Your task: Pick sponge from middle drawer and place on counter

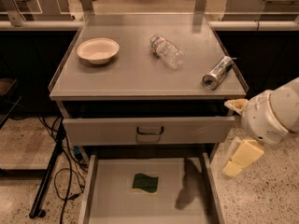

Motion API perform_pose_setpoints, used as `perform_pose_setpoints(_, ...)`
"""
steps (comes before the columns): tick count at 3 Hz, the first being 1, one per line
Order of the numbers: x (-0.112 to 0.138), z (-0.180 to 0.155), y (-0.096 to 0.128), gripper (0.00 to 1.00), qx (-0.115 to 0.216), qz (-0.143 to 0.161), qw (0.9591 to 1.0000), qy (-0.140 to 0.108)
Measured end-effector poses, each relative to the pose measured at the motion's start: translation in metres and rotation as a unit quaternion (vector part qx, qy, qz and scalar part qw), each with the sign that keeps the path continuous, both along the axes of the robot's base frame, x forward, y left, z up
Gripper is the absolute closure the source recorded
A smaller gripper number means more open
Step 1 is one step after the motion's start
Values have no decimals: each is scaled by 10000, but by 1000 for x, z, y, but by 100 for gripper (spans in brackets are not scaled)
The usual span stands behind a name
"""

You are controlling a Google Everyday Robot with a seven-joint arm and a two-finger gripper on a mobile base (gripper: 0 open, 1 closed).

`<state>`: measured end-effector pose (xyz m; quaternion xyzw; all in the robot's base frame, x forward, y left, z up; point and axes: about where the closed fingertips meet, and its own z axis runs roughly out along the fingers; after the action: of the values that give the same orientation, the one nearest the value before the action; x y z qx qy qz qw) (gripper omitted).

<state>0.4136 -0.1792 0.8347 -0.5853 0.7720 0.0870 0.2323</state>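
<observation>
Sponge (145, 183) is lying green face up on the open middle drawer's (112, 195) floor. Claw (244, 157) is hanging outside the drawer, to its right; its fingers are wide apart. Tabletop (135, 73) is carrying bowl (97, 49), bottle (167, 51), can (217, 72).

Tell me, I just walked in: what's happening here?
The small dark green wavy-edged sponge lies untouched in the open wide shallow grey metal middle drawer. The robot's gripper hangs outside it, to the right. The flat grey metal counter holds a round white bowl, a clear plastic bottle and a silver can.
</observation>
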Motion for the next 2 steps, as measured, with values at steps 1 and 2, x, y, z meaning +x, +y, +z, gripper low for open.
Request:
perform_pose_setpoints(1, -6, -43, 23, 0, 379, 131, 9991, 137)
perform_pose_setpoints(2, -16, -86, 44, 0, 827, 198, 9964, 40)
